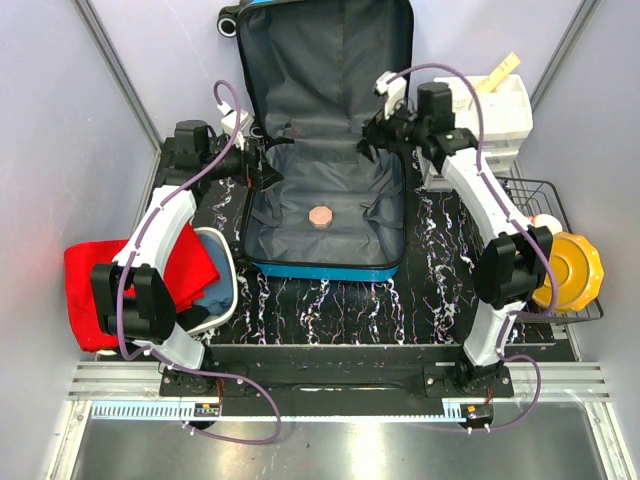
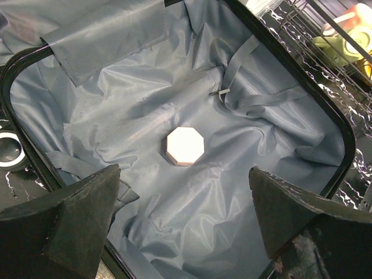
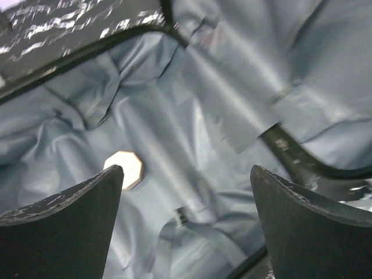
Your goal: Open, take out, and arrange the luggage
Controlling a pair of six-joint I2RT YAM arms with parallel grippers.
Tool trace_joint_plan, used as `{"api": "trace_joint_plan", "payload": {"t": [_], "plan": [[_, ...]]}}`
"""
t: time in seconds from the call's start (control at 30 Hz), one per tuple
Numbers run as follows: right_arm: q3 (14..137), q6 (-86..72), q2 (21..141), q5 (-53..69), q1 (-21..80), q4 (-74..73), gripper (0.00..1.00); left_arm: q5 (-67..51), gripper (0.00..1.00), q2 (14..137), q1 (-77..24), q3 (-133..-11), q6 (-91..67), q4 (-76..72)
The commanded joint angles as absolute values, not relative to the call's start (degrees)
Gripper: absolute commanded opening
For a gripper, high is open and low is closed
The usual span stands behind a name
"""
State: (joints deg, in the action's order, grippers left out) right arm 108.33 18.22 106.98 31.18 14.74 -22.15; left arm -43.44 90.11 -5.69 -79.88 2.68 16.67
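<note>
Seen from above, the light was bright and even, falling from overhead, and the picture was sharp. The pale walls had a faint lilac cast. Shadows were soft and shallow, gathered in the folds of the luggage lining. The glossy black table showed white flecks. In the left wrist view the grey lining looked washed-out and shiny along its creases, and the octagonal block was overexposed almost to white. The left gripper appeared as dark, soft-focus shapes in the lower corners. The right wrist view was smeared throughout, its table highlights stretched into streaks; the right gripper was dark and blurred.
</note>
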Motion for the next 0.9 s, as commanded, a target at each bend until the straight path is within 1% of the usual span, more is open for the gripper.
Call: {"api": "trace_joint_plan", "payload": {"t": [0.0,0.13,0.2,0.37,0.63,0.87], "plan": [[104.5,21.09,107.75,31.91,19.32,-23.99,1.0,-42.81,0.97,86.14,-5.28,-79.28,1.23,13.98],[108.0,20.57,114.32,29.37,25.3,-30.22,1.0,-42.01,0.97,85.08,-4.49,-77.87,0.35,13.54],[109.07,18.73,116.71,28.39,26.54,-31.37,1.0,-41.14,0.99,84.99,-4.39,-78.13,0.26,14.67],[112.5,16.88,123.92,23.74,30.14,-32.61,1.0,-38.67,0.99,85.69,-3.87,-79.63,0.18,18.1],[114.87,16.88,130.51,16.62,32.34,-32.96,1.0,-39.64,0.99,84.29,-3.43,-78.14,-1.41,17.23],[116.28,15.83,133.85,16.79,32.52,-33.05,1.0,-40.78,0.99,83.58,-3.16,-76.82,-1.23,16.17]]}}
